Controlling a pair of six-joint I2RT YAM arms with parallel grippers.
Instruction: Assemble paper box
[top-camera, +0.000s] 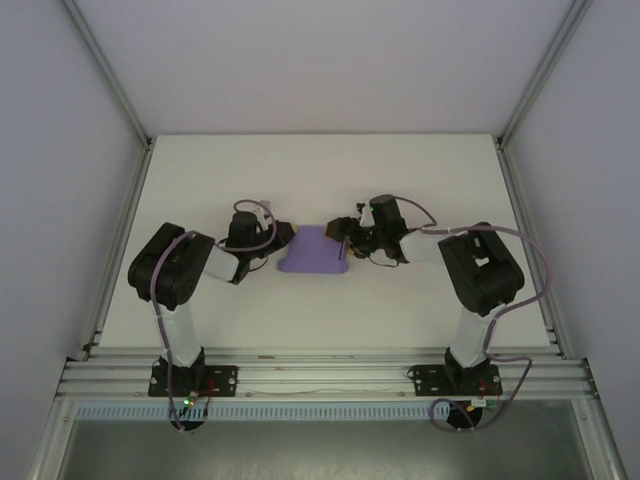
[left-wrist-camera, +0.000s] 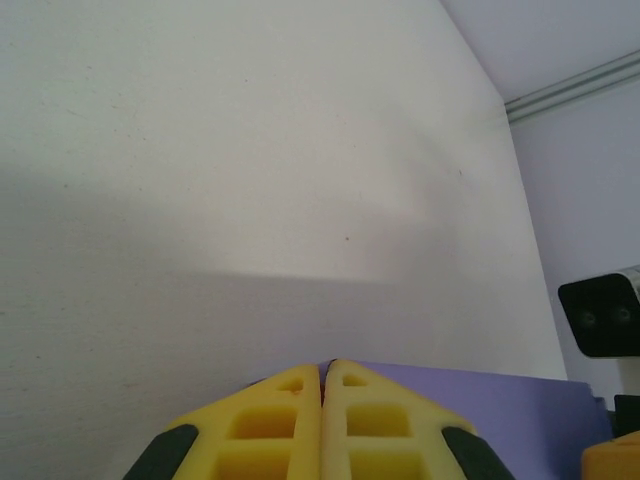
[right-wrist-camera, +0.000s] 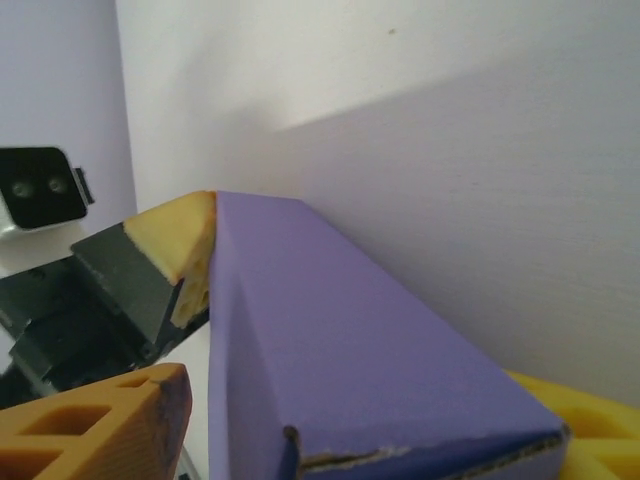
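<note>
Paper box (top-camera: 316, 252) on table (top-camera: 300, 180); left tool (left-wrist-camera: 325, 366) clenched empty by its edge; right tool (top-camera: 345, 243) released, straddling it.

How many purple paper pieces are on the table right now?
1. The paper box sits mid-table between the left gripper and the right gripper; anything under it may be hidden.

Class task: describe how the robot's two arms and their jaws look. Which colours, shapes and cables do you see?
The left arm and right arm have bulky black joints, white links and black base plates. A grey-lilac cable loops along each. The jaws are yellow-orange blocks with moulded hollows and black backs.
</note>
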